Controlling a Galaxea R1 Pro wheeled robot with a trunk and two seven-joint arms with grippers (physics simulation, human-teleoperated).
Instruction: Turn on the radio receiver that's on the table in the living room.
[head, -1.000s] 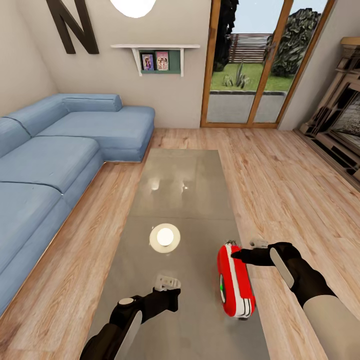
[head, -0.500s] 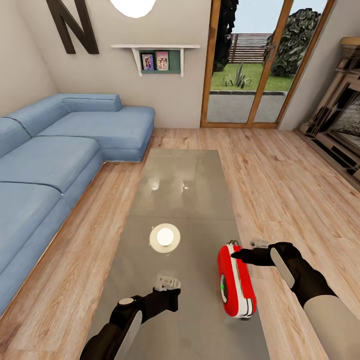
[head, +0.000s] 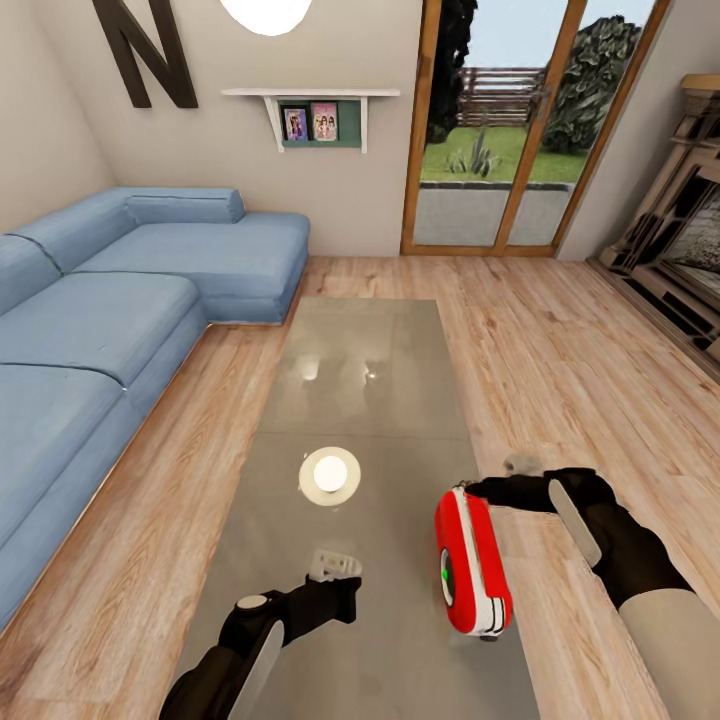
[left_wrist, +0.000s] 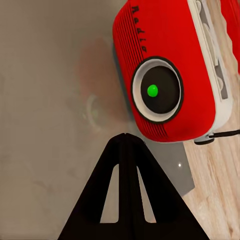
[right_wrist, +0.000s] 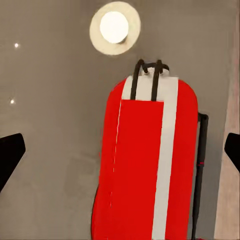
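Beside the right gripper (head: 500, 490), on the table (head: 360, 380), the radio receiver (head: 470, 575) stands near the edge, apart from its tips. Ahead of the left gripper (left_wrist: 126, 136), fingers pressed together, its dark dial glows green, probably switched on. Between the right gripper's widely parted fingers (right_wrist: 10, 152) lie its red top, white stripe and wire handle.

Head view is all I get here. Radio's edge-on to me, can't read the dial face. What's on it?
Observer: In the left wrist view the radio shows a round dark dial with a green dot lit at its centre.
Operator: Left gripper state?
Observer: The left gripper has its fingers closed to a point, short of the radio, touching nothing.
Operator: And the right?
Observer: The right gripper is spread wide; the radio's wire handle lies between its fingers.
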